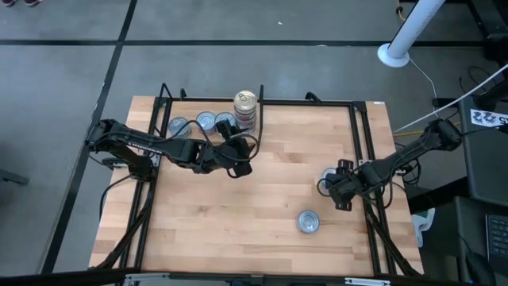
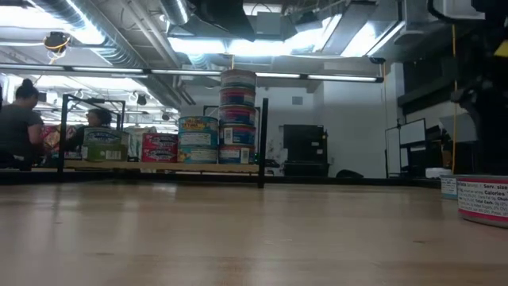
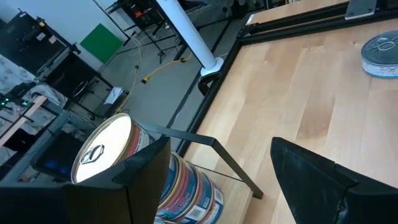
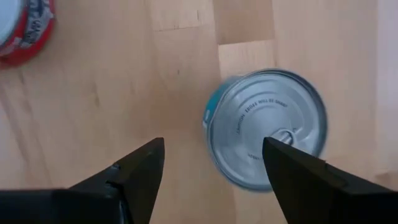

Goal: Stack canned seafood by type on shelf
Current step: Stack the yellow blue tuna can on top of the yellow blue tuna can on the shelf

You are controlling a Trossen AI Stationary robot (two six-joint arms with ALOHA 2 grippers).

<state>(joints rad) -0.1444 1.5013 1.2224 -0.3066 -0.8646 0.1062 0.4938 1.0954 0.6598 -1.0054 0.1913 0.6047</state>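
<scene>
Canned seafood in small round tins stands at the far left of the light wooden shelf [image 1: 262, 199], a tall stack [image 1: 245, 110] beside lower tins. The left gripper [image 1: 238, 163] hangs spread just near of the stack. The right gripper [image 4: 211, 165] hovers spread over a silver-topped tin [image 4: 267, 127] near the right edge.

A stack of tins [image 1: 245, 110] is set at the shelf's [image 1: 270, 199] far edge beside flat tins [image 1: 205, 121]; two single tins [image 1: 308, 222] are placed near its right edge
</scene>
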